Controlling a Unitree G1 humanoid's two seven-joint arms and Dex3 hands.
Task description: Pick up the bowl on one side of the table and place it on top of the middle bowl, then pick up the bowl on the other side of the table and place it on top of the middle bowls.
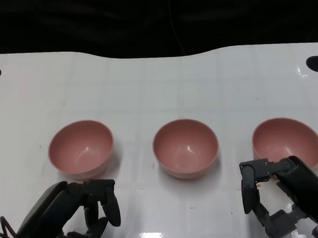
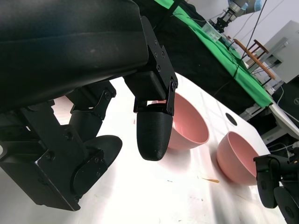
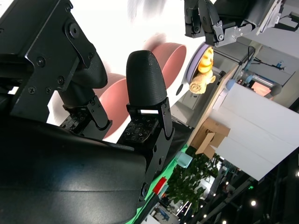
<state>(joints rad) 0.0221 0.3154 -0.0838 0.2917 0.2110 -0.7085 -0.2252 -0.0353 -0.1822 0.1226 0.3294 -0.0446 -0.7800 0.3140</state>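
— Robot hand on the left [image 1: 81, 210] hangs low over the white counter [image 1: 146, 82], fingers closed and grasping nothing; the right robot hand [image 1: 271, 195] is likewise closed and empty. Which one is closer to its bowl?

— Right, I'd judge. Its fingertips sit just beside the near rim of the right pink bowl [image 1: 287, 142], which lies straight ahead of it. The left pink bowl [image 1: 81, 148] lies just ahead of the left robot hand, with a small gap.

— And the target?

— The middle pink bowl [image 1: 185, 148] stands between the two, upright, nothing stacked in it yet.
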